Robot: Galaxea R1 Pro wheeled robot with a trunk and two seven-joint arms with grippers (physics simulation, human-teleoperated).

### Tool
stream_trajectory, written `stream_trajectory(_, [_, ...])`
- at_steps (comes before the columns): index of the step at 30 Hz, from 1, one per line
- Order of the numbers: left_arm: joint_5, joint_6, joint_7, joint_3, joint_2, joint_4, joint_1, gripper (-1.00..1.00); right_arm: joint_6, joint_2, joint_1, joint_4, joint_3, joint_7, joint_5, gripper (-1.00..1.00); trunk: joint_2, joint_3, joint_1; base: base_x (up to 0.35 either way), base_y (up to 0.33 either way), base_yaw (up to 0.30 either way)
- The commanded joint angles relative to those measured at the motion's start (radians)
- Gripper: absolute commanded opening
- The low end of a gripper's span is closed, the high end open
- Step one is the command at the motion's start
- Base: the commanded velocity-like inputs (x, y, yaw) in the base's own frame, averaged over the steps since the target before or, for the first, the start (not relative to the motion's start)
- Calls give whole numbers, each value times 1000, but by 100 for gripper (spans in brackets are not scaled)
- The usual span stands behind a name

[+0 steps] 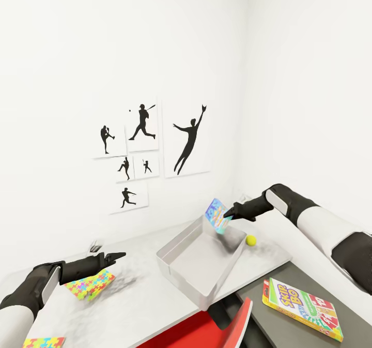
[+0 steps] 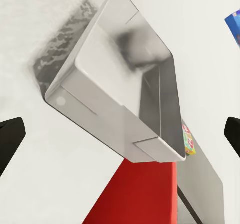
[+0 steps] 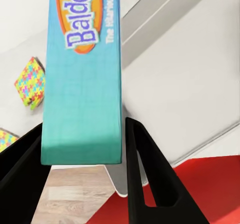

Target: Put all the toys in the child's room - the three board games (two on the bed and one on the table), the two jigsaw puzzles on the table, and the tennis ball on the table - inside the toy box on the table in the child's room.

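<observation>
The light-grey toy box (image 1: 178, 244) sits empty on the white table (image 1: 139, 296). My right gripper (image 1: 227, 216) is shut on a blue board game (image 1: 217, 216), holding it tilted over the box's far corner; in the right wrist view this game (image 3: 82, 74) sits between the fingers (image 3: 150, 174). A yellow tennis ball (image 1: 251, 240) lies on the table just right of the box. My left gripper (image 1: 116, 256) hovers open over a jigsaw puzzle (image 1: 90, 284), with nothing in it. A second jigsaw puzzle (image 1: 44, 342) lies at the near left edge. The left wrist view looks at the toy box (image 2: 125, 84).
A yellow-red Skip-Bo board game (image 1: 299, 309) lies on a dark grey cabinet top (image 1: 268, 332) at the right. A red chair (image 1: 206, 332) stands below the table's front edge. White walls with baseball silhouette pictures (image 1: 150, 151) close off the table behind.
</observation>
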Motion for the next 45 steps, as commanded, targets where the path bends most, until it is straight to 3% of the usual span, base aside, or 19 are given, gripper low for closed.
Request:
stream_trajectory(1, [3, 8, -2, 1, 0, 0, 0, 100, 0, 0, 0, 0, 2, 11, 5, -100, -1, -1, 0, 0, 0, 0])
stream_trajectory(13, [3, 8, -2, 1, 0, 0, 0, 100, 11, 2, 4, 10, 2, 44, 0, -100, -1, -1, 0, 0, 0, 0])
stream_trajectory(16, [3, 8, -2, 1, 0, 0, -1, 100, 18, 28, 5, 26, 5, 67, 2, -100, -1, -1, 0, 0, 0, 0])
stream_trajectory(20, [3, 8, -2, 1, 0, 0, 0, 100, 59, 81, 5, 55, 7, 104, 7, -100, -1, -1, 0, 0, 0, 0])
stream_trajectory(25, [3, 8, -4, 1, 1, -1, 0, 100, 64, 109, 5, 97, 9, 115, 9, -100, -1, -1, 0, 0, 0, 0])
stream_trajectory(45, [0, 10, -66, 1, 3, -1, 0, 100, 64, 114, 73, 122, 12, 117, 14, -100, -1, -1, 0, 0, 0, 0])
